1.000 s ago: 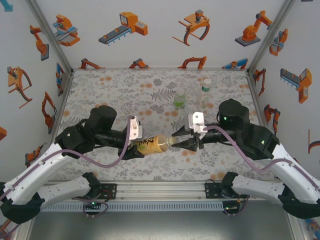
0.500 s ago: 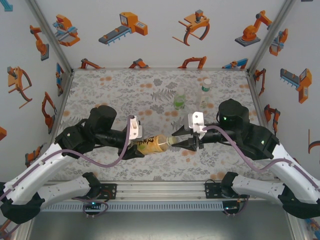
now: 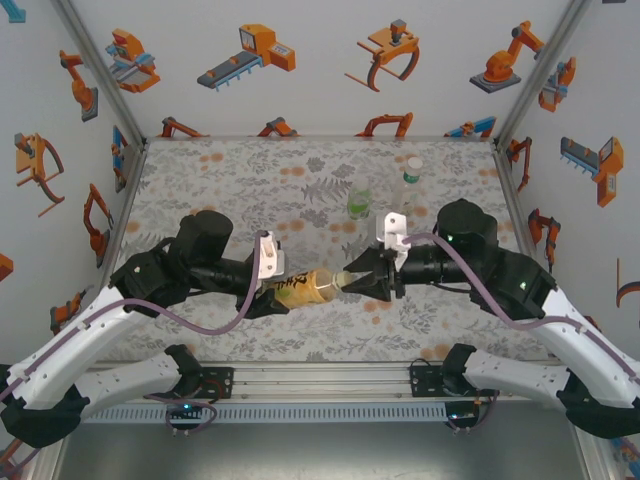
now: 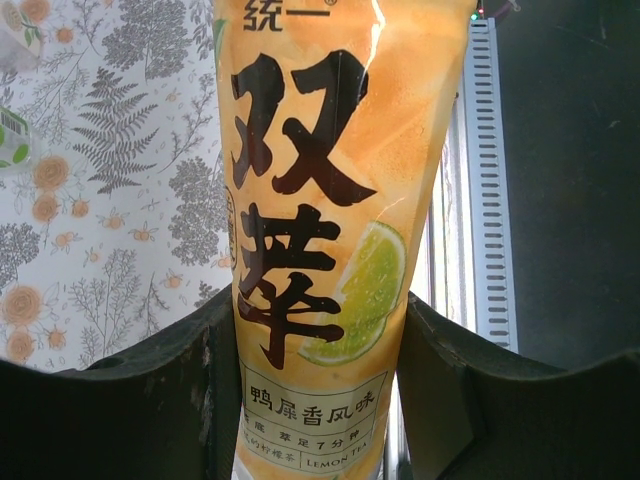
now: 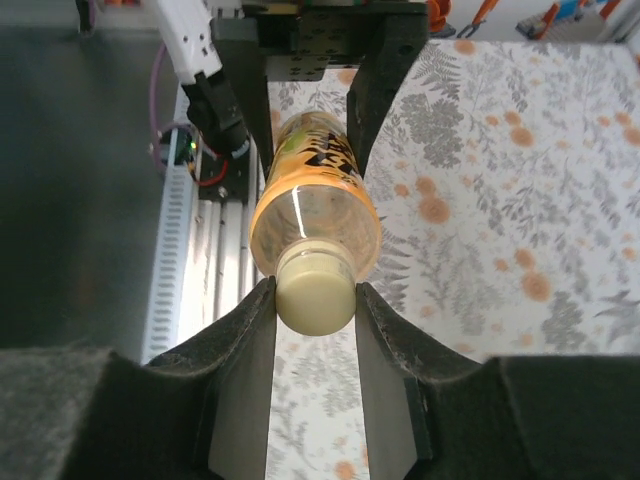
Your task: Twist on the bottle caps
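The amber bottle with its yellow label is tilted above the table, held between the two arms. My left gripper is shut on its body, one finger on each side of the label. My right gripper is shut on the pale yellowish cap, which sits on the bottle's mouth. The short green bottle and the slim clear bottle stand upright at the back right, only the clear one with a cap on top.
The flower-patterned table mat spreads to the back and left. An aluminium rail runs along the near edge between the arm bases. Walls with robot stickers close in three sides.
My right wrist has rolled while gripping the cap; its white camera mount has swung upward. The bottle and left gripper have stayed in place.
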{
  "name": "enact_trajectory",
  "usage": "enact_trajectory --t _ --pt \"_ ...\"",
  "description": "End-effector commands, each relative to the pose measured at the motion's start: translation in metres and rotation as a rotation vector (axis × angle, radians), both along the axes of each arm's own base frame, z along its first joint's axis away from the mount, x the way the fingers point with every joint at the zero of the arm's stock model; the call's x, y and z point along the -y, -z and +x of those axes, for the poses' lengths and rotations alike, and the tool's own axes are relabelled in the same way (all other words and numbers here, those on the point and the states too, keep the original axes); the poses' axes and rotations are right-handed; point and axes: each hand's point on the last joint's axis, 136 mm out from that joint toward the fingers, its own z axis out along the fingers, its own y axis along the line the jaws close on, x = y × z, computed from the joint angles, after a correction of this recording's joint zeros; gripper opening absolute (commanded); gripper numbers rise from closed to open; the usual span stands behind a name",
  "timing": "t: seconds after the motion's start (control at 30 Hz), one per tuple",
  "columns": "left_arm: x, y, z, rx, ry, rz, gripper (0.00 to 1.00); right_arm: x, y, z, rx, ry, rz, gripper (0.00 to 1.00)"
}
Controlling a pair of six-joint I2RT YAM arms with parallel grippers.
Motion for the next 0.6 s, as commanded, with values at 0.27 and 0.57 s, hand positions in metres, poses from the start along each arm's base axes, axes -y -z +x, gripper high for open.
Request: enact_trajectory --t 0.27,0.57 --pt "0.005 0.002 0.026 0.079 -0.106 -0.016 0.00 0.010 0.023 0.067 -0.893 0.609 0.176 0.00" --pt "0.012 0.008 0.035 0.091 -0.115 0.002 0.00 0.013 0.075 0.075 -1.436 0.889 0.190 0.00"
